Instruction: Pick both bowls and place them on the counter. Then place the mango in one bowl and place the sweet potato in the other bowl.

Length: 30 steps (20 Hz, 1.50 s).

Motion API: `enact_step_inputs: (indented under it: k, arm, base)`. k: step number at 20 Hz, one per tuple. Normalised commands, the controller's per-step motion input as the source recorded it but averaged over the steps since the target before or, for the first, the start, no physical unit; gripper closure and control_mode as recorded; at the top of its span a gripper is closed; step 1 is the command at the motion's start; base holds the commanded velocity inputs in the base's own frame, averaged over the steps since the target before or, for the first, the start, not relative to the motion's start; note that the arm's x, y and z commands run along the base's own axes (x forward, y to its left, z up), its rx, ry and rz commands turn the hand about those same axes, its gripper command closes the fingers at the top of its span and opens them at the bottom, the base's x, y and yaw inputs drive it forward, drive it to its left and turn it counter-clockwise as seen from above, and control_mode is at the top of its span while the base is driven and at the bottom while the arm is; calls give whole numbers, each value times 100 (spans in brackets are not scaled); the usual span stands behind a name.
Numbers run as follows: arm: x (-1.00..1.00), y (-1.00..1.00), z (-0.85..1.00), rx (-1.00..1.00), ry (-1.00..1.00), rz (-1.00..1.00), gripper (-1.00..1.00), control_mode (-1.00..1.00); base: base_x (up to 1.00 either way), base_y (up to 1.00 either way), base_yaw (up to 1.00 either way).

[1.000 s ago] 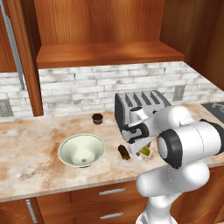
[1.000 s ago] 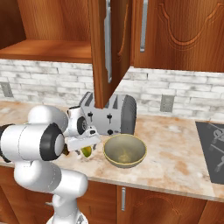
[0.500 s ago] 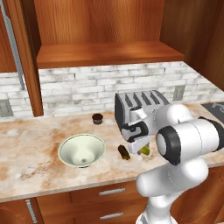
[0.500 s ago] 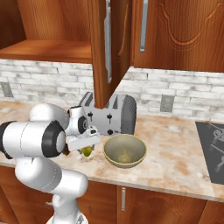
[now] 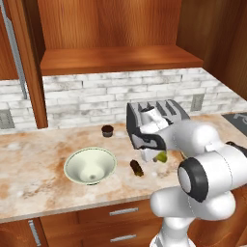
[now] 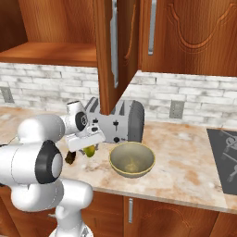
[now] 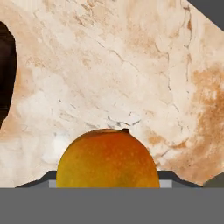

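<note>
Gripper (image 5: 155, 155) sits low over the counter (image 5: 34, 169), right of centre in the left base view, in front of the toaster (image 5: 166, 112). Its fingers are clamped on the mango (image 5: 161, 157), which shows as a yellow-green patch under the hand. In the hand view the mango (image 7: 107, 158) sits at bottom centre between the two finger tips (orange-yellow from this side), with mottled marble behind it.

Sweet potato (image 5: 137, 167) lies on the counter just left of the gripper, lower centre of the left base view, apart from the mango.

White bowl (image 5: 90, 165) stands left of centre on the counter, near the sweet potato.

Grey-olive bowl (image 6: 132, 159) stands at centre of the right base view, right of the gripper (image 6: 88, 149).

Small dark cupcake-like thing (image 5: 107, 130) sits near the backsplash, above the white bowl.
</note>
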Motion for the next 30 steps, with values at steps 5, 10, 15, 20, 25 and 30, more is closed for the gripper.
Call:
enact_step_inputs:
  k: [5, 10, 15, 20, 25, 30]
  arm:
    - [-13, -9, 59, -6, -3, -8, 100, -100]
    - [-4, -31, 40, -9, 0, -10, 100, -100]
    - [-3, -46, 24, -13, 0, -14, 100, -100]
    - [0, -51, 12, -13, 4, -17, 100, -100]
    - [0, -50, -2, -8, 6, -14, 100, -100]
    - [5, -45, -19, -6, 4, -8, 100, -100]
  base:
    - [0, 0, 0]
    - [0, 0, 0]
    - [0, 0, 0]
    - [0, 0, 0]
    - [0, 0, 0]
    - [0, 0, 0]
